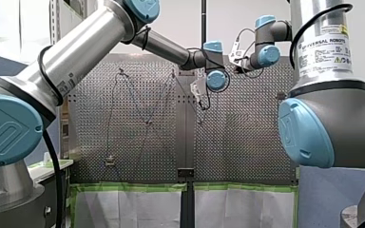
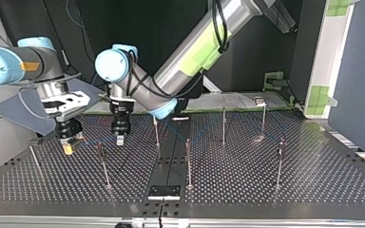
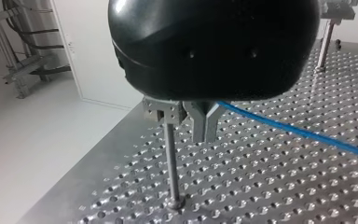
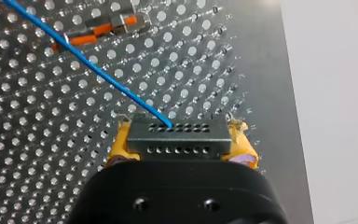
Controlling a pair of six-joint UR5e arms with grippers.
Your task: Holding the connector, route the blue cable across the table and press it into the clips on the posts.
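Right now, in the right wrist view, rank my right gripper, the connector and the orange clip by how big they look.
Largest: right gripper.
Then: connector.
Smallest-looking: orange clip; it lies farther from the camera, so its true size is unsure.

In the left wrist view the black body of my left gripper [image 3: 206,136] covers the roots of its closed fingers [image 3: 200,126], so I cannot tell where the blue cable [image 3: 298,133] meets them. Further away from the gripper the picture's edge cuts the cable. The clip [image 3: 162,111] on the post [image 3: 170,158] beside the fingers is half hidden too. In the right wrist view the body of my right gripper [image 4: 179,145] hides the roots of its yellow pads [image 4: 121,147], which clamp the connector [image 4: 177,128]. The orange-marked clip [image 4: 107,28] ahead of it is blurred.
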